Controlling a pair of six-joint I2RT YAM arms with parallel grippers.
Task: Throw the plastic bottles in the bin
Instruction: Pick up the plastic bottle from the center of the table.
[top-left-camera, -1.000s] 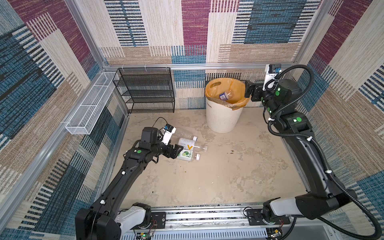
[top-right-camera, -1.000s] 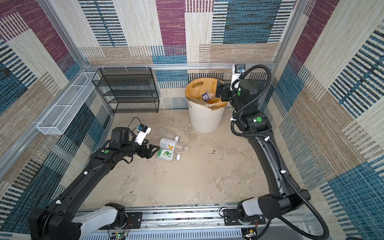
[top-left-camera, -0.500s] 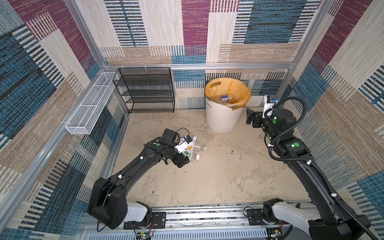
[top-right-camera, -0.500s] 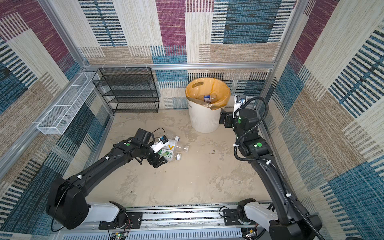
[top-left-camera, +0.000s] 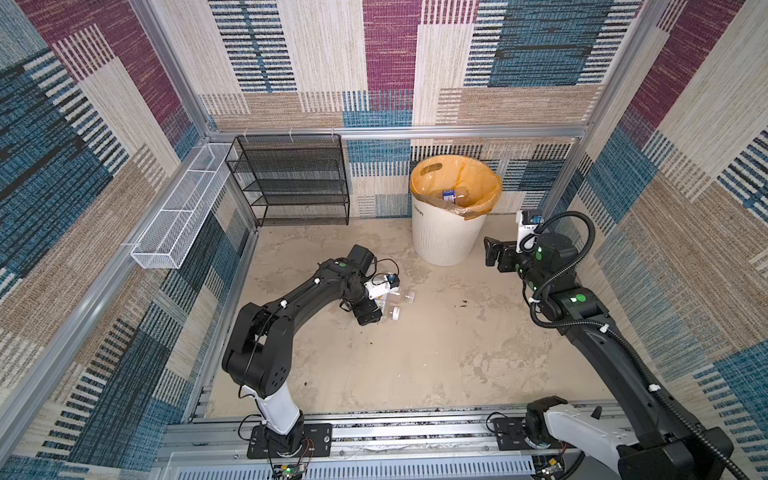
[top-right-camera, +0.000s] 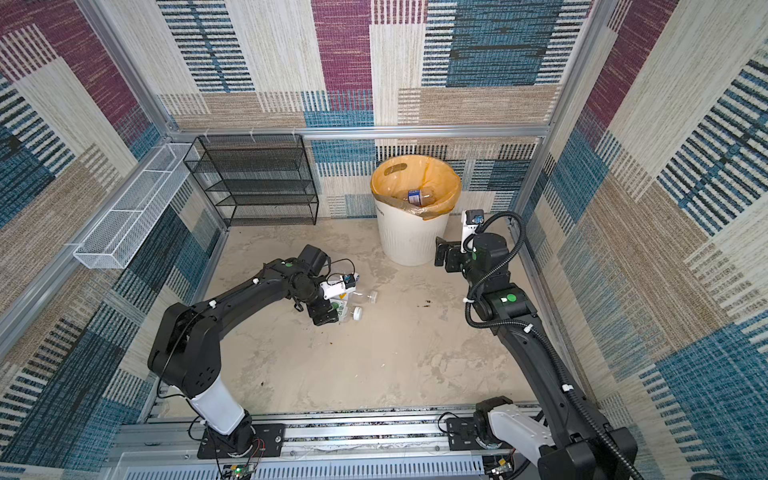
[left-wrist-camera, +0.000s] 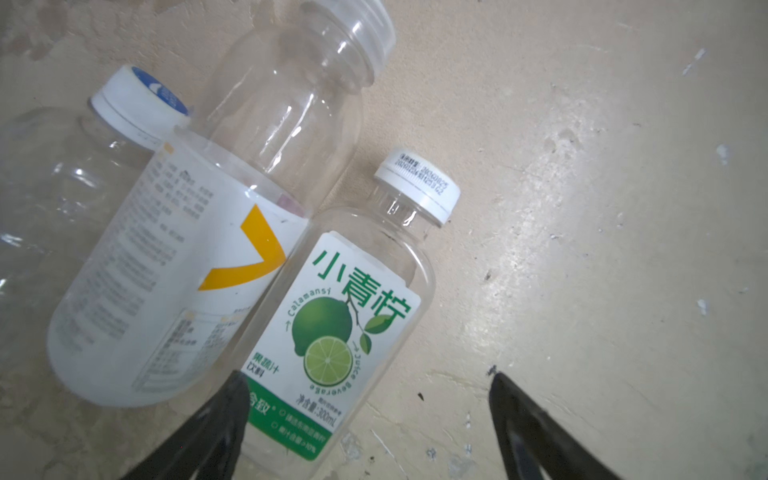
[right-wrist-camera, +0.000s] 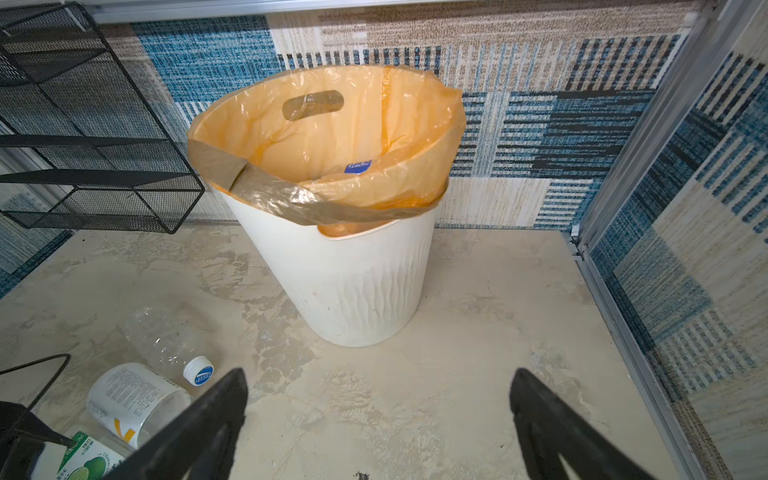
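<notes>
Three plastic bottles lie together on the floor. They are a clear bottle with a lime label (left-wrist-camera: 353, 316), a wider bottle with a white and orange label (left-wrist-camera: 174, 282) and a bare clear bottle (left-wrist-camera: 62, 174) with a white and blue cap. My left gripper (left-wrist-camera: 368, 380) is open low over them, and the lime bottle's base lies between its jaws close to one finger (left-wrist-camera: 232, 399). The bin (top-left-camera: 446, 237), white and ribbed with an orange bag, holds a blue-labelled bottle (top-left-camera: 451, 195). My right gripper (right-wrist-camera: 380, 374) hangs open and empty beside the bin (right-wrist-camera: 357, 291).
A black mesh rack (top-left-camera: 291, 183) stands against the back wall left of the bin. A long white wire basket (top-left-camera: 178, 224) hangs on the left wall. The right arm is close to the right wall's metal frame (right-wrist-camera: 623, 332).
My right arm has dropped from over the bin's rim to beside it, and the bottle near its jaws now lies in the bin. My left gripper has swung right onto the bottle cluster.
</notes>
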